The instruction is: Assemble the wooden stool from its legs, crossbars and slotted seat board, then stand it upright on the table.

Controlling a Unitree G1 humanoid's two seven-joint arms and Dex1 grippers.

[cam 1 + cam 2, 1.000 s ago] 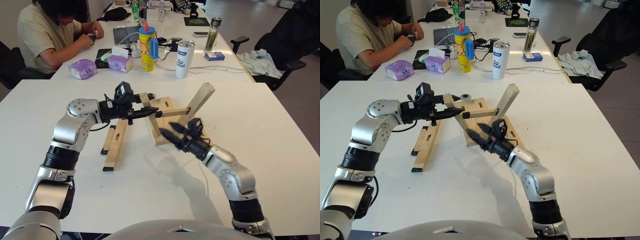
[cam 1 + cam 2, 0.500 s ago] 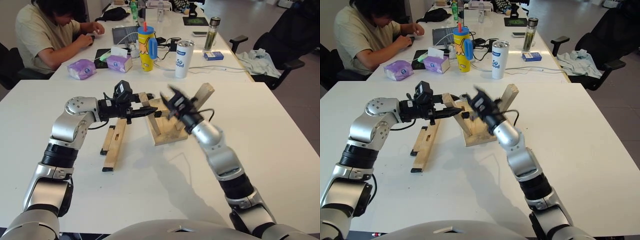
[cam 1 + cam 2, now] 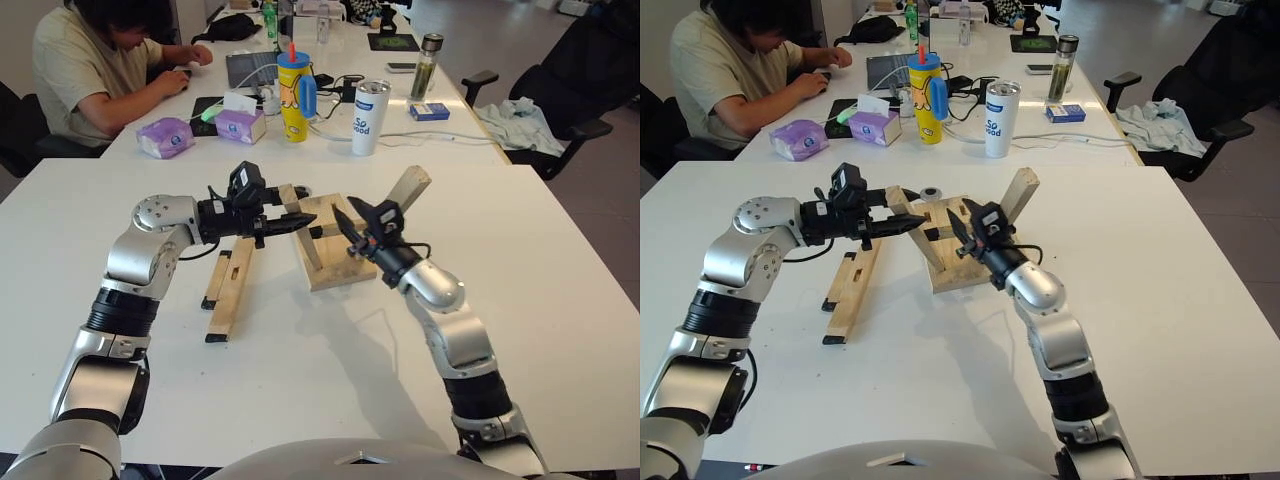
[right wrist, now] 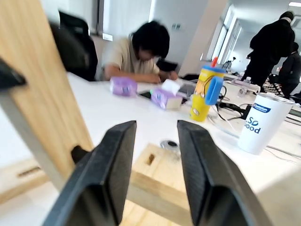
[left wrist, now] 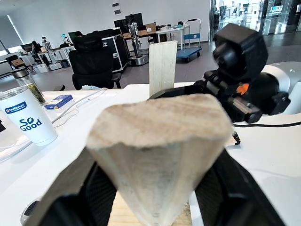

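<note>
The slotted seat board (image 3: 330, 268) lies flat mid-table. A wooden leg (image 3: 303, 240) stands tilted on it, and my left gripper (image 3: 296, 223) is shut on that leg; its cut end (image 5: 155, 150) shows close up in the left wrist view. A thin crossbar (image 3: 326, 229) runs from this leg toward a second leaning leg (image 3: 408, 188). My right gripper (image 3: 344, 231) hovers open at the crossbar. Its fingers (image 4: 110, 174) are spread, with the crossbar (image 4: 160, 190) in line with the gap just past them. The held leg (image 4: 42, 89) shows beside them.
A loose leg pair (image 3: 230, 285) lies left of the board. A second table behind carries a white tumbler (image 3: 369, 117), a yellow cup (image 3: 293, 95) and tissue packs (image 3: 240, 126). Bare tabletop (image 3: 540, 290) stretches right and toward me.
My right arm swung up from the board's near edge, passed over the board, and now sits at the crossbar. The left arm and the held leg stayed put.
</note>
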